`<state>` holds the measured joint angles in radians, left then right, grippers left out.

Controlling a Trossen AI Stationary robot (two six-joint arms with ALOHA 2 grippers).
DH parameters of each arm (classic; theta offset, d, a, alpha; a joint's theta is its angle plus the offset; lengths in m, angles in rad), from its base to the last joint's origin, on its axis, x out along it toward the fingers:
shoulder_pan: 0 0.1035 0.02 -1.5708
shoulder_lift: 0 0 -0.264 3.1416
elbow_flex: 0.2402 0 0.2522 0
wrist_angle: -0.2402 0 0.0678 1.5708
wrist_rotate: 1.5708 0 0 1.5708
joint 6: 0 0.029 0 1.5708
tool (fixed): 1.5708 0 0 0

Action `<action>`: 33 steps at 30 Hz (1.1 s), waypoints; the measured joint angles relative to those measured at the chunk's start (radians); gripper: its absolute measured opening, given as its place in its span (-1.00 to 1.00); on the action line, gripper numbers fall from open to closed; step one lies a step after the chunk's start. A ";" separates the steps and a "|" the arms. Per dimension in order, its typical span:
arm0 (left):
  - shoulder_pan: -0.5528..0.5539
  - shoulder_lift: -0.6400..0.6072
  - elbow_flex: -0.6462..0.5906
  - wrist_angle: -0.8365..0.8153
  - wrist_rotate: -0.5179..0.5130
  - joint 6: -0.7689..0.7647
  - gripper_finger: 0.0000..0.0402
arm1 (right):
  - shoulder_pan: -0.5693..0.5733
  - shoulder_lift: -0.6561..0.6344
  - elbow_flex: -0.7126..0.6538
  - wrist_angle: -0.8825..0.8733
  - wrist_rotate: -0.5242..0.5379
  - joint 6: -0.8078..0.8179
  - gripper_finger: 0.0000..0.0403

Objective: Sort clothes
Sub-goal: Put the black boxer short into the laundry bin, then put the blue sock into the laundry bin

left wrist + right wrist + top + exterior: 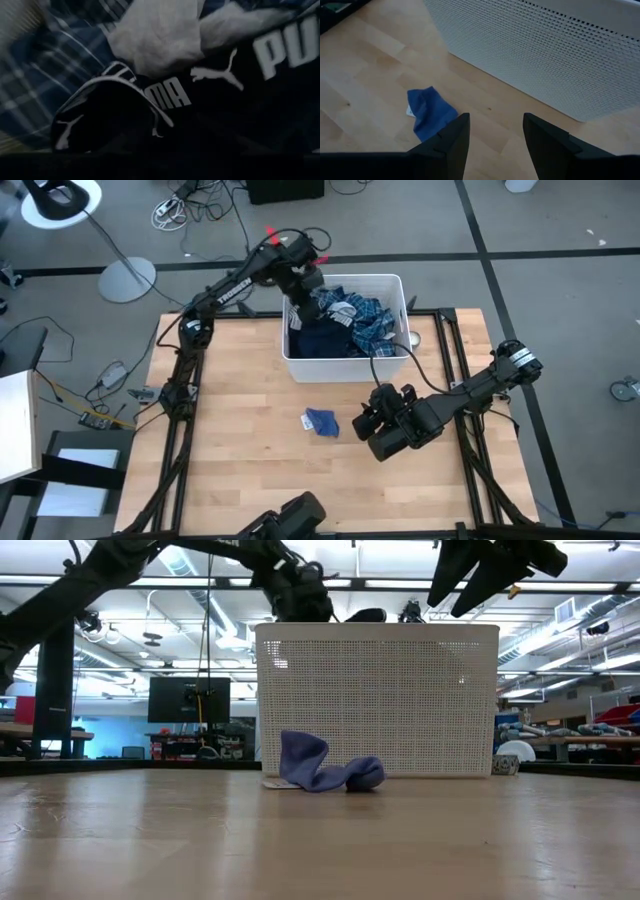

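Reaching into the white bin (395, 285) at twelve o'clock on the table (230, 470), the left gripper (300, 308) sits low among the clothes; its wrist view shows a navy garment with white lettering (235, 75), a blue plaid shirt (45, 70) and a pale piece (160, 30) right in front of it, but whether its fingers are apart or clamped I cannot tell. This looks like the end of a drop: the garment stays in the bin and the left gripper withdraws empty.

A small blue piece of cloth (321, 421) lies alone on the wood near the table's centre, just in front of the bin. The right gripper (492, 132) hovers at about three o'clock from it, fingers spread and holding nothing.

Open board lies from six round to nine o'clock. The bin's near wall stands close behind the blue cloth, so a descent there wants to come from above.
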<state>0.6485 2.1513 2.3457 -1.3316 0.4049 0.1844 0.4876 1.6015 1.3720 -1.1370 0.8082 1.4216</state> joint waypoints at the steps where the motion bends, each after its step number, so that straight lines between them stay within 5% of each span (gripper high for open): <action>1: 0.003 -0.001 0.012 -0.006 0.000 0.000 -0.24 | 0.000 0.000 0.000 0.000 0.000 0.000 -0.08; 8: 0.013 -0.084 -0.003 -0.015 -0.098 0.032 -0.24 | -0.001 0.000 0.000 0.011 0.000 0.000 -0.08; 23: 0.020 -0.358 -0.058 -0.040 -0.104 0.067 -0.24 | 0.004 0.000 0.000 0.015 0.000 -0.004 -0.08; 27: 0.020 -0.506 -0.205 -0.004 -0.105 0.034 -0.24 | 0.019 0.000 0.000 0.015 -0.001 -0.011 -0.08; 33: -0.003 -0.827 -0.596 0.177 -0.153 -0.138 -0.24 | 0.053 0.000 0.000 0.014 -0.002 -0.012 -0.08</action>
<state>0.6458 1.3246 1.7493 -1.1545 0.2515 0.0460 0.5408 1.6016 1.3720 -1.1225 0.8066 1.4097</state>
